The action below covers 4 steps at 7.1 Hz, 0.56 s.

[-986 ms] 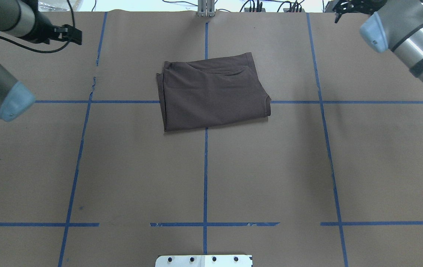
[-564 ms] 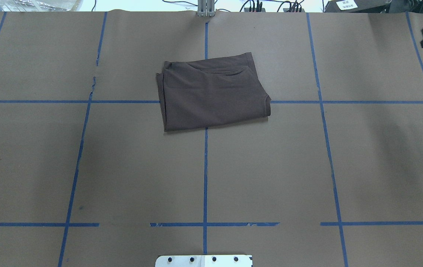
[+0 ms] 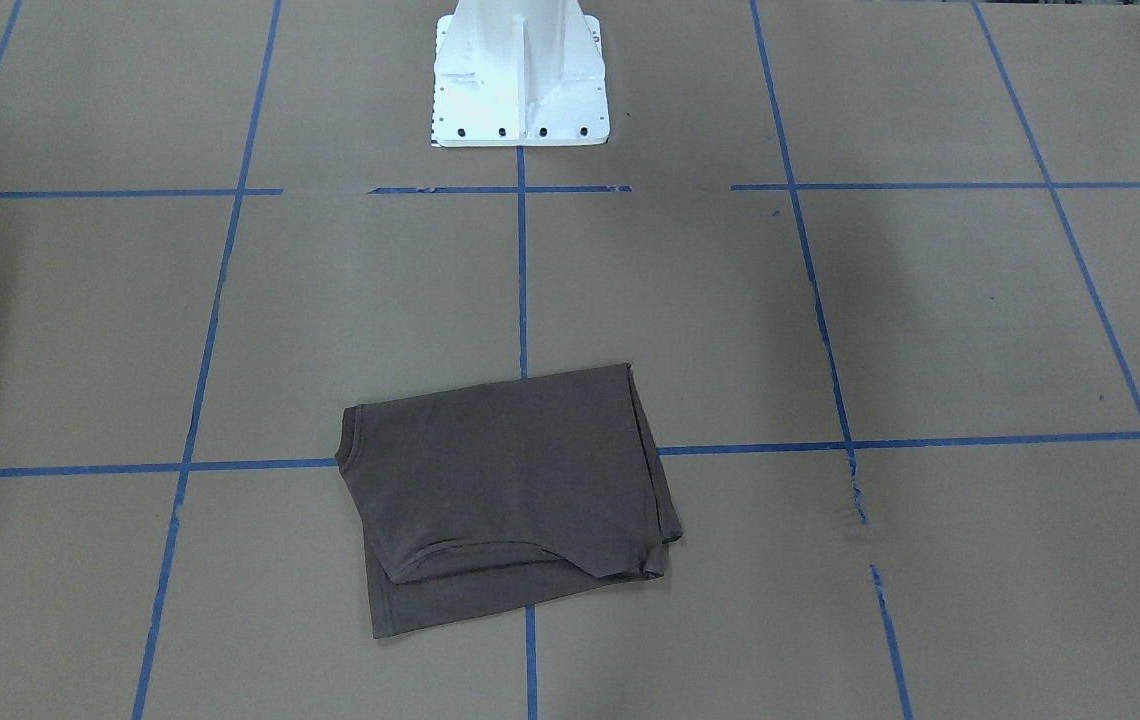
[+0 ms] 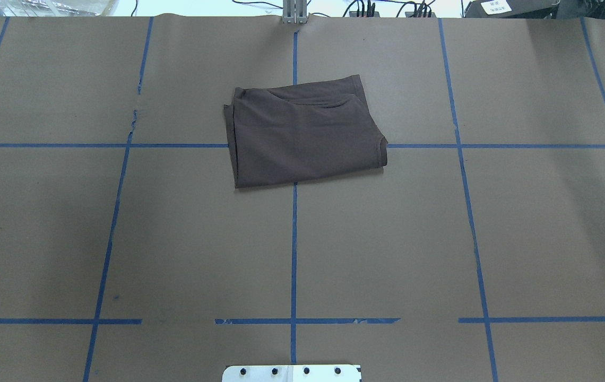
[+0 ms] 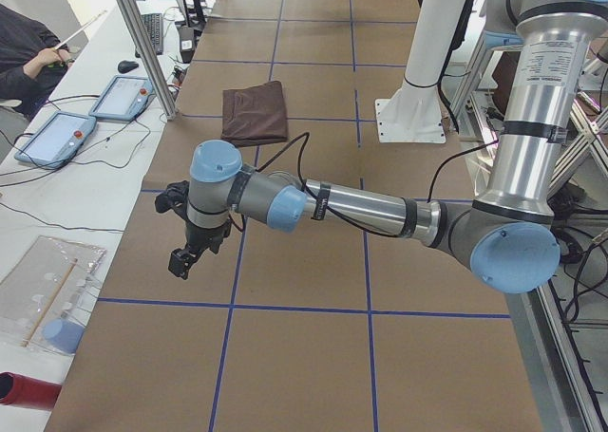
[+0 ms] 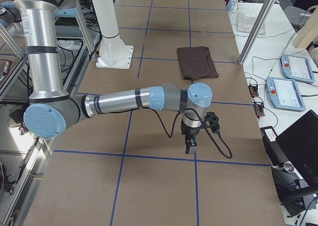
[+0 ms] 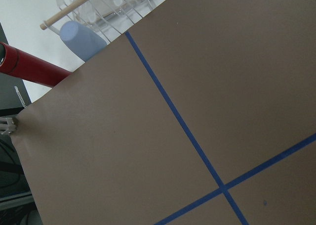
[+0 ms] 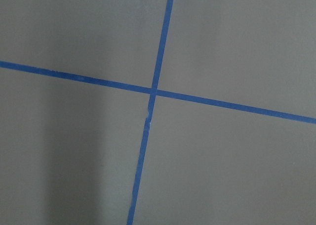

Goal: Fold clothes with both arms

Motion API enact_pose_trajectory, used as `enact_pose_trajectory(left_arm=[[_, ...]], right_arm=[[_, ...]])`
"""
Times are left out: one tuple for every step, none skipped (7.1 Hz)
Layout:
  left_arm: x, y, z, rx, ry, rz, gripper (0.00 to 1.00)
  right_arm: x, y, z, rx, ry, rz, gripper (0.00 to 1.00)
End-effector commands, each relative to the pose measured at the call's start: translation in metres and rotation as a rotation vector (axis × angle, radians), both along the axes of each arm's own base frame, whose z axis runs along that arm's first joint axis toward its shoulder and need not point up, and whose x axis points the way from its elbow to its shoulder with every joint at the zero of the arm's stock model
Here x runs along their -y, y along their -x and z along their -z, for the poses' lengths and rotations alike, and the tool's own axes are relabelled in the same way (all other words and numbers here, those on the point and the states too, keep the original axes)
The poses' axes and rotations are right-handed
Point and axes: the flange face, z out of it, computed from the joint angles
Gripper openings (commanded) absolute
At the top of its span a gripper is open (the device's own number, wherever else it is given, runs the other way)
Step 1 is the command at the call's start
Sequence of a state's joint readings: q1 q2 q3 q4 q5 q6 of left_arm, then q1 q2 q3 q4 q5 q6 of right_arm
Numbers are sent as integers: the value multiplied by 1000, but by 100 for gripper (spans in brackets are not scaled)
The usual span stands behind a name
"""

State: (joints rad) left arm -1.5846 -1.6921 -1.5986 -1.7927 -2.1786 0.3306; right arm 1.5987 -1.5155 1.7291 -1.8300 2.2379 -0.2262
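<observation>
- T-shirt, folded to a rectangle, lies flat on the table at 6 o'clock in the front-facing view.
- Beyond it, at 12 o'clock, stands the white pedestal.
- Out at the table ends, left gripper and right gripper hang well apart from it; how wide they stand I cannot tell.

Both arms have now been drawn clear of the overhead view. The left arm, seen a second ago over the far left corner of the table, was lost first. The right gripper, last glimpsed at the far right corner, is gone too. The right arm and the left are now stretched high over their own table ends, and the left gripper is pointed down.
</observation>
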Motion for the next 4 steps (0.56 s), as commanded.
enact_pose_trajectory(left_arm=[[-40,0,-54,-10,85,6,100],[-49,-1,-67,-38,179,47,100],[-52,-3,-64,-62,262,84,100],[-52,-12,-56,-136,331,115,100]], right_arm=[[-22,0,5,31,-54,-1,100],[-32,3,-8,67,-23,-5,100],[-40,8,-16,136,6,-13,100],[-50,11,-27,168,32,-17,100]])
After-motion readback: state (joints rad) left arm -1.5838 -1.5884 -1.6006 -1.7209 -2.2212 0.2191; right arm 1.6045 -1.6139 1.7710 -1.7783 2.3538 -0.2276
